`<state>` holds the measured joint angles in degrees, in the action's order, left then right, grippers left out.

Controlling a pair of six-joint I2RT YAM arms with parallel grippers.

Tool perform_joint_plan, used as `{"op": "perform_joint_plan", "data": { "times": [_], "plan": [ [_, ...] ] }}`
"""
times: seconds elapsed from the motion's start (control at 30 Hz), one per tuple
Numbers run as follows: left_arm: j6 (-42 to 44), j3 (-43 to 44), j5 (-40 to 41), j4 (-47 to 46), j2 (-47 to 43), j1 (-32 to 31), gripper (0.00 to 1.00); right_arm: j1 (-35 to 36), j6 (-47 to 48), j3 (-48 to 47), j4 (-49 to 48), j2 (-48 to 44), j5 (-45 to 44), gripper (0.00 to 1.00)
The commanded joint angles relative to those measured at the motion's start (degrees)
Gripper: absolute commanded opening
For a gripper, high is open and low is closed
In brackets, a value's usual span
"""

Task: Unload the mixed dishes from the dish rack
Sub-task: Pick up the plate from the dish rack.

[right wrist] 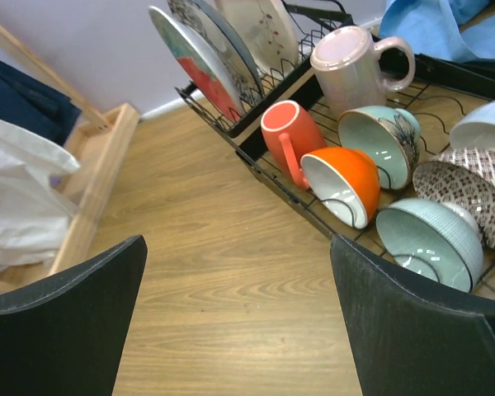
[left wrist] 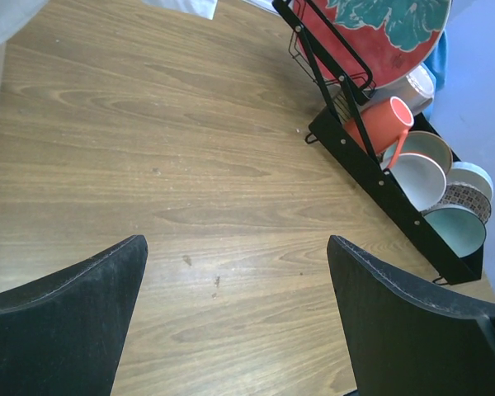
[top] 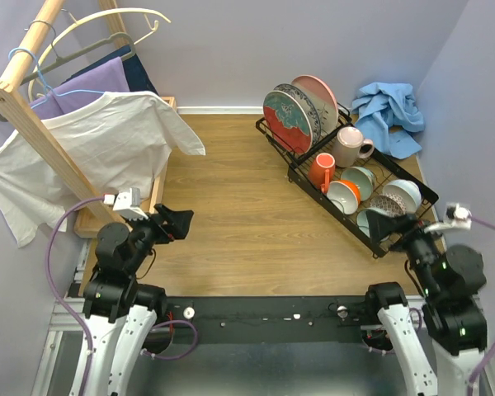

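**Mia:** What is the dish rack (left wrist: 378,188) made of?

**Ben:** Thin black wire. It is long like a box. From the top camera it sits at about two o'clock on the brown wood table (top: 231,190), set slanted.

**Mia:** What is in it?

**Ben:** At the far end, round shiny plates stand on edge in curved slots. The front one is a red plate (top: 286,122) with blue-green leaves. A pink plate (top: 318,92) is at the back. I think there are three plates, but they overlap, so it is hard to count.

**Mia:** And the cups?

**Ben:** A smooth pink mug (right wrist: 353,70) stands up, with a loop handle. An orange mug (right wrist: 287,132) stands up too, just beside it at eight o'clock. Then come bowls on their sides. There is an orange bowl (right wrist: 346,183) that is white inside, a pale green bowl (right wrist: 429,239) with tiny bumps, and a brown patterned bowl (right wrist: 470,186).

**Mia:** How are the arms?

**Ben:** The left arm is bent at eight o'clock. The left gripper (left wrist: 235,243) points across bare wood toward three o'clock, with its jaws spread wide and nothing in them. The right arm is at four o'clock. The right gripper (right wrist: 237,241) is near the rack's near end, with its jaws wide too, holding nothing.
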<state>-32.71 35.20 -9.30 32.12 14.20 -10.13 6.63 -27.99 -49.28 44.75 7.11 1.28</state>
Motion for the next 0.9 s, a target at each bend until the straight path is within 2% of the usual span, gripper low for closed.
{"op": "perform_joint_plan", "data": {
  "times": [0.0, 0.2, 0.27, 0.4, 0.53, 0.67, 0.87],
  "plan": [
    [-0.3, -0.3, -4.1, -6.6, 4.6, 0.3, 0.99, -0.2, 5.8, 0.8, -6.7, 10.4, 2.8, 1.0],
    [2.6, -0.3, -2.4, -6.6, 8.3, 0.3, 0.99, -0.3, 7.7, -0.5, -14.2, 26.2, 6.8, 1.0],
    [2.7, -0.7, -2.5, -6.6, 8.7, 0.3, 0.99, -0.2, 10.9, -1.3, -17.5, 30.5, 9.6, 1.0],
    [3.0, -4.0, -1.3, -7.3, 5.3, -0.8, 0.99, -0.3, 18.0, -8.2, -17.8, 45.7, 11.0, 1.0],
    [3.4, -5.7, 0.0, -6.8, 3.2, -2.1, 0.99, -0.2, 23.1, -15.1, -18.2, 56.0, 11.6, 1.0],
    [4.1, -5.8, -0.6, -7.6, 4.4, -2.6, 0.99, -0.2, 26.0, -20.5, -21.5, 63.1, 16.6, 1.0],
    [4.8, -6.2, -1.7, -8.1, 5.8, -2.6, 0.99, 2.1, 27.3, -28.2, -27.6, 70.9, 18.1, 1.0]
  ]
}}
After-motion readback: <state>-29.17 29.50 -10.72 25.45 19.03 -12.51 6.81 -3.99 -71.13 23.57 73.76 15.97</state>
